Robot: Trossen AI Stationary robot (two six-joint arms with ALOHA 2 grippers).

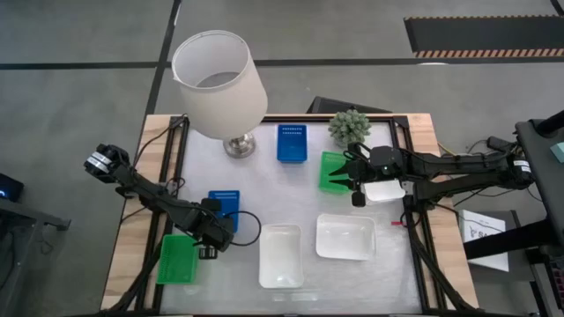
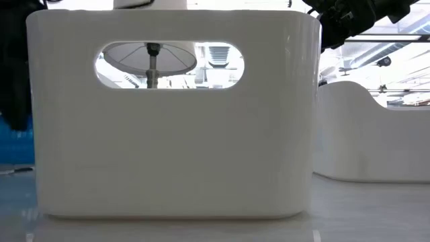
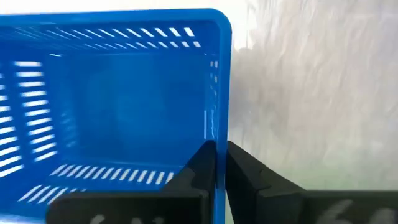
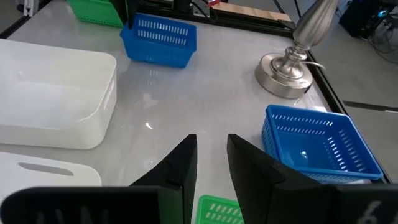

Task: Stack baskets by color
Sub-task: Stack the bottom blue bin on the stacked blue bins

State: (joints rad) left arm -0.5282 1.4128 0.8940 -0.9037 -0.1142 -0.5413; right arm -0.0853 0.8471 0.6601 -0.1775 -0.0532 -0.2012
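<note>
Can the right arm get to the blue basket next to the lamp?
Probably yes. The right hand hovers over a green basket, and the blue basket sits just beyond it with bare table between; the lamp stands off to its side.

Blue baskets with slotted walls at 12 o'clock (image 1: 292, 143) and 9 o'clock (image 1: 226, 203); green baskets at 8 o'clock (image 1: 179, 259) and 2 o'clock (image 1: 331, 169); plain white baskets at 6 o'clock (image 1: 281, 255) and 5 o'clock (image 1: 345, 236); white lampshade (image 1: 218, 81); silver lamp base (image 1: 240, 145); pale grey table (image 1: 264, 189); black grippers.
</note>
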